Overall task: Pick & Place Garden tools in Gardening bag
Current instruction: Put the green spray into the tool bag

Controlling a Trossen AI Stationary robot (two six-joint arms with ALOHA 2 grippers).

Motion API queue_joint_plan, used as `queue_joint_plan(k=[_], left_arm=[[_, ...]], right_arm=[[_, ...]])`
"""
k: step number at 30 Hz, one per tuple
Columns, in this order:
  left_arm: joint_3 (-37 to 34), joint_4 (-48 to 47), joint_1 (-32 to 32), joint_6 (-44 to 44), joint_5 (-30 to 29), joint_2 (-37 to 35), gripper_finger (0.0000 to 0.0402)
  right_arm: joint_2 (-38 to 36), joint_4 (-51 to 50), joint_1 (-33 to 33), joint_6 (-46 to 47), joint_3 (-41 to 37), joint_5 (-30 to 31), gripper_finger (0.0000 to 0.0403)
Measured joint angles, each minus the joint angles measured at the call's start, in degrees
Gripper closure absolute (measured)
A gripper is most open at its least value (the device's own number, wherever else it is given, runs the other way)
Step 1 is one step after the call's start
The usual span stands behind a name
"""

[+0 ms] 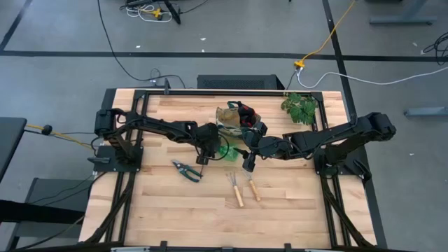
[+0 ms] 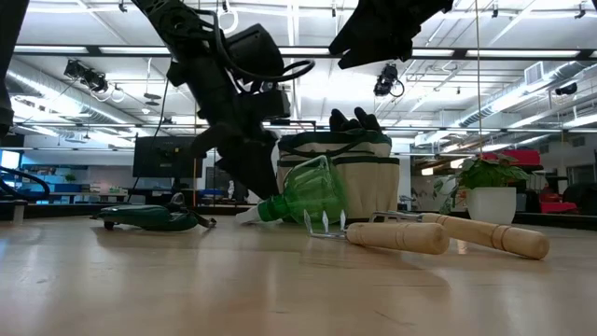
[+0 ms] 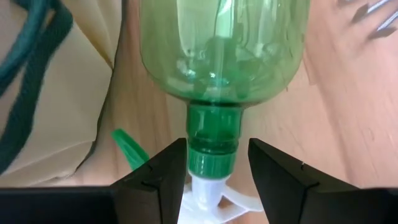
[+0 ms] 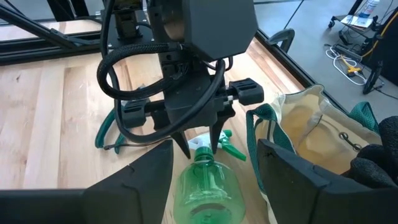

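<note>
The green spray bottle [image 1: 225, 150] lies on its side on the table in front of the beige gardening bag [image 1: 231, 115], with its white trigger end [image 2: 250, 214] on the wood. My left gripper [image 3: 217, 168] is open and low, one finger on each side of the bottle's green neck [image 3: 213, 140]. My right gripper [image 4: 214, 180] is open and empty, raised above the bottle's body [image 4: 202, 190]. Red-and-black gloves [image 1: 246, 112] sit in the bag. Pruning shears [image 1: 187, 170] and two wooden-handled rakes [image 1: 236, 189] [image 1: 253, 187] lie on the table. My left gripper stands astride the bottle's neck cap [image 3: 211, 155], coming slanting down from the table's left. One finger [image 3: 168, 171] is right against the cap, and I cannot tell whether it touches. A gap shows at the other finger [image 3: 273, 177]. The bottle rests on the table.
A potted leafy plant [image 1: 299, 106] stands at the far right of the table. The rakes lie just nearer than the bottle and the shears to its left. Bare wood lies along the near edge [image 1: 210, 224].
</note>
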Motion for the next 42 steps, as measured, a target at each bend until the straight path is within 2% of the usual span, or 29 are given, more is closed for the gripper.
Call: queue_joint_plan(k=[18, 23, 29, 42], left_arm=[[0.0, 2.8, 0.0, 0.4, -1.9, 6.0, 0.0223], [0.0, 2.5, 0.0, 0.2, -1.9, 6.0, 0.0232], [0.0, 2.3, 0.0, 0.2, -1.8, 6.0, 0.0262], [0.0, 1.8, -0.1, -0.3, -1.9, 5.9, 0.0264]], right_arm=[[0.0, 1.3, 0.0, 0.0, 0.0, 0.0, 0.0169], [0.0, 1.5, 0.0, 0.0, 0.0, 0.0, 0.0169], [0.0, 1.6, 0.0, 0.0, 0.0, 0.0, 0.0169], [0.0, 1.6, 0.0, 0.0, 0.0, 0.0, 0.0169]])
